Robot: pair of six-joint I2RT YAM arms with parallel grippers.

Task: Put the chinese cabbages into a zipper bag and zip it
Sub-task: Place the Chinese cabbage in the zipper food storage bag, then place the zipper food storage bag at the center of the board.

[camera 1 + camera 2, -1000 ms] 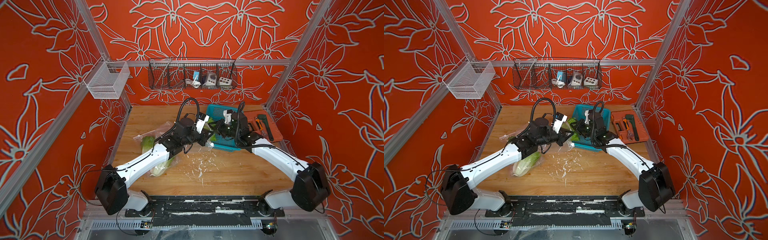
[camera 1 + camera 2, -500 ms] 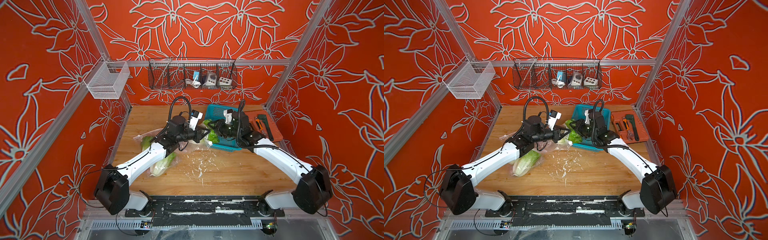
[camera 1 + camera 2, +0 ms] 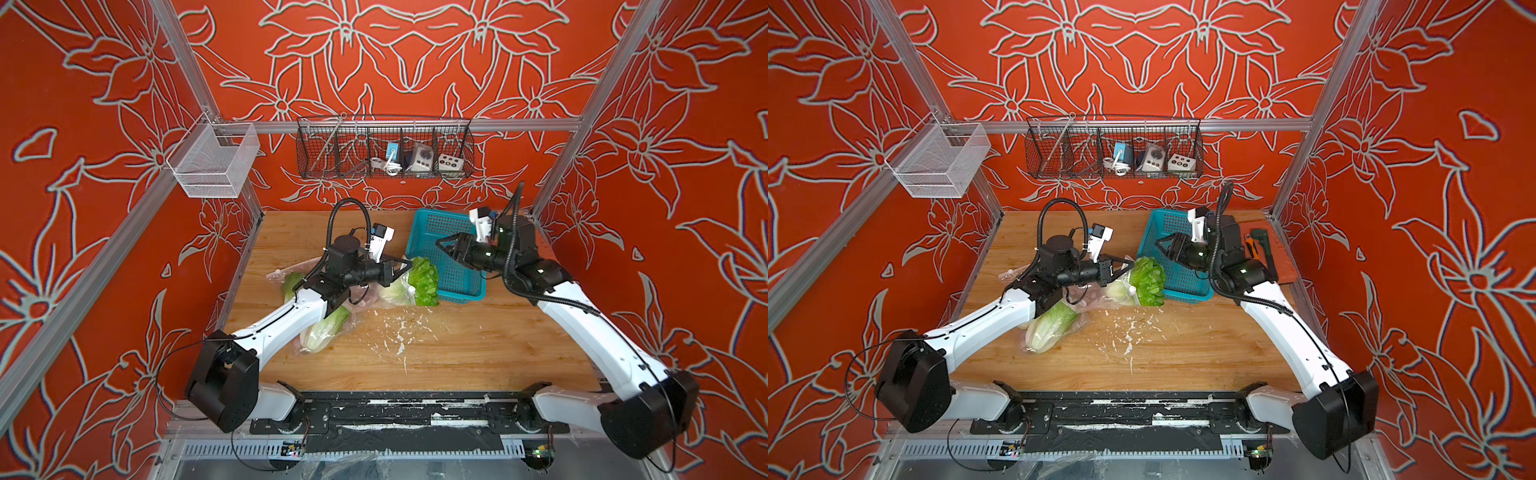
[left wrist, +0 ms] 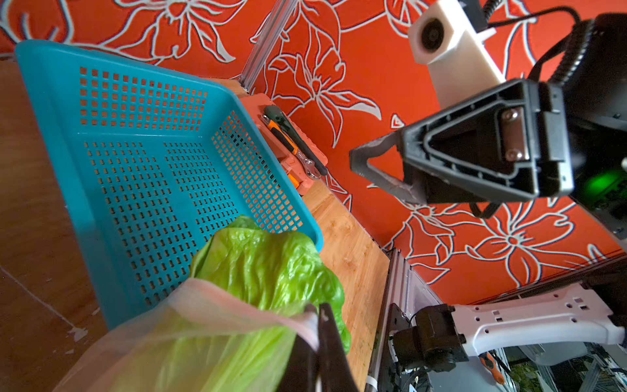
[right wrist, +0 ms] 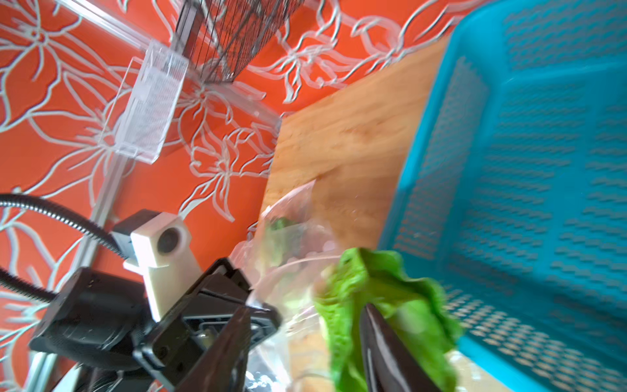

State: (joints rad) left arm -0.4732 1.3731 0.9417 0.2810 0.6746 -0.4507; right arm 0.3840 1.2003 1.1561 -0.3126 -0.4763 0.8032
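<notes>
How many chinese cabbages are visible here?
3. The first cabbage pokes from the zipper bag mouth beside the blue basket; the second cabbage lies bagged under the left arm; the third cabbage, mostly hidden, shows behind it.

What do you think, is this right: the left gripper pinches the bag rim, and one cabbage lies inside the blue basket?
The left gripper pinches the bag rim, but the blue basket is empty; the cabbage lies beside it, in the bag mouth, as the left wrist view shows.

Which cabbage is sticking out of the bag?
The cabbage by the blue basket: its leaves poke out of the bag's mouth. The other two lie farther left.
</notes>
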